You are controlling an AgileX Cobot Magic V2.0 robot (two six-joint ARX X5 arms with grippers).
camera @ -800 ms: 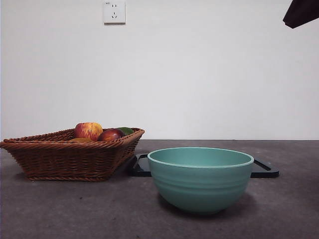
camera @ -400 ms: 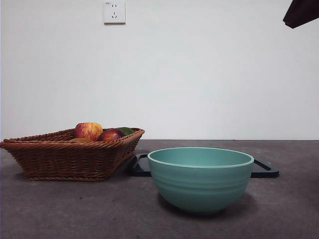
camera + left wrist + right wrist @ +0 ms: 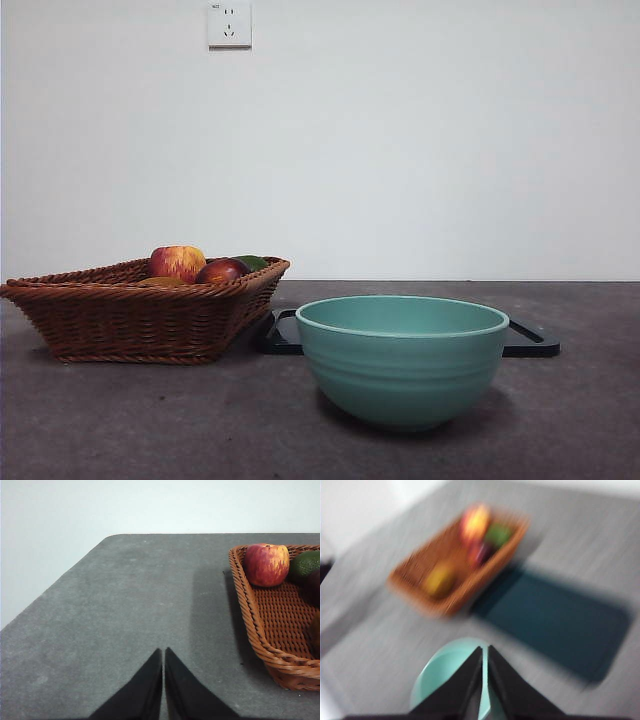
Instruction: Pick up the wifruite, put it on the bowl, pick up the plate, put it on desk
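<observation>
My right gripper (image 3: 484,655), jaws pressed together and empty, hangs short of the bowl (image 3: 442,672); the wifruite (image 3: 439,580) lies ahead in the basket (image 3: 415,562). My left gripper (image 3: 163,655) is likewise closed.

One wicker basket (image 3: 140,320) stood at the left of the front frame. It held four fruits in all: one red-and-yellow streaked apple (image 3: 178,262), one dark red fruit (image 3: 222,271), one green fruit (image 3: 253,262) and one orange-brown wifruite (image 3: 160,282), of which only a sliver showed above the rim in the front view. There was one teal bowl (image 3: 402,358) at lower centre, one dark rectangular plate (image 3: 532,340) behind it, and one desk (image 3: 120,420) under everything. One white wall socket (image 3: 229,24) sat at the upper left. Two grippers were counted, the left gripper (image 3: 163,652) and the right gripper (image 3: 485,650), one in each wrist view.
</observation>
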